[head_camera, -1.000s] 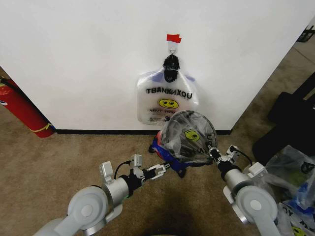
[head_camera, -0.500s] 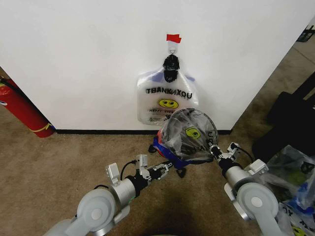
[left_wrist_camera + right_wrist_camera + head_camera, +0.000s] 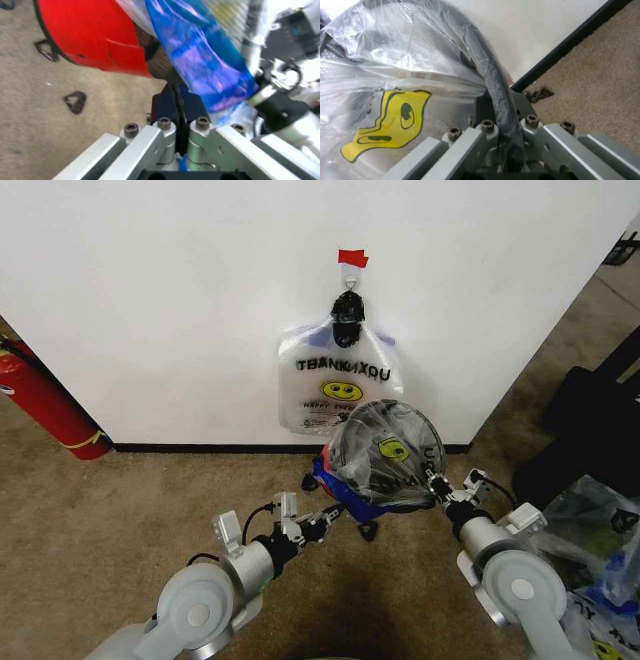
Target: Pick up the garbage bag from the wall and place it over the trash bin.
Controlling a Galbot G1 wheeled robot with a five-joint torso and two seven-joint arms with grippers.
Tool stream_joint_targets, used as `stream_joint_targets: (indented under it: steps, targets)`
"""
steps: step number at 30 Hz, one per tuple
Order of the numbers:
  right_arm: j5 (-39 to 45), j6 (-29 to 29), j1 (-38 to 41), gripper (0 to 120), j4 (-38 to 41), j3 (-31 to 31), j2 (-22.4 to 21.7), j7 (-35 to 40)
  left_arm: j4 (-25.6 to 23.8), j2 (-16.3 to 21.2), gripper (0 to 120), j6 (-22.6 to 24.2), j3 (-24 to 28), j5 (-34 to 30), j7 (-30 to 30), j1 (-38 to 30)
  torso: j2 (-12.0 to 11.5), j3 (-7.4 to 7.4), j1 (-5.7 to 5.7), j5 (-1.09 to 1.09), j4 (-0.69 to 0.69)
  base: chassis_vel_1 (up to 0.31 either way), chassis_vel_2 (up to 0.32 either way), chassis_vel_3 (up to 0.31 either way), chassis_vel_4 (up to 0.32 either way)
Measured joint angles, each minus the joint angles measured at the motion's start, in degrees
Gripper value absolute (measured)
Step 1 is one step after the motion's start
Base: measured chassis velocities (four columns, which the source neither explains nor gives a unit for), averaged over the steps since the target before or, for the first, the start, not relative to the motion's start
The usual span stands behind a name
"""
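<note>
Black wire-mesh trash bin stands tilted on the carpet below the wall, a garbage bag stretched over its mouth. Right tool is clamped on the bin's bagged rim. Left tool is pinched together on the bag's blue plastic beside the red base. Another bag hangs from the hook.

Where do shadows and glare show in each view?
Head view: a shadow on the carpet before the robot; the lower bag glints. Left wrist view: sheen on that bag's blue patch and the red base. Right wrist view: glare across the bag's creases by the right gripper.
</note>
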Motion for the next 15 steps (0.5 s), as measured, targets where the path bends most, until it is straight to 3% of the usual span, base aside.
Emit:
stream_joint_targets:
  steps: [4,9,11,15]
  targets:
    - [0.75,-0.03,0.0,0,0.14,0.38,0.05,0.13,-0.37,0.09,10,0.23,-0.51,-1.21,2.12,1.18,0.0,0.0,0.0,0.01,0.0,0.0,0.0,0.0,0.0]
    - [1.69,-0.48,-0.12,0,0.81,1.21,0.82,0.95,0.65,-1.71,34,-0.67,-1.94,-10.24,4.32,2.1,0.0,0.0,0.0,0.01,0.0,0.0,0.0,0.0,0.0]
    - [1.69,-0.48,-0.12,0,0.81,1.21,0.82,0.95,0.65,-1.71,34,-0.67,-1.94,-10.24,4.32,2.1,0.0,0.0,0.0,0.01,0.0,0.0,0.0,0.0,0.0]
    - [1.81,-1.14,-0.58,0,1.26,1.53,1.29,1.15,1.77,-3.49,56,-2.44,-1.95,-13.62,6.19,2.7,0.0,0.0,0.0,0.0,0.0,0.0,0.0,0.0,0.0]
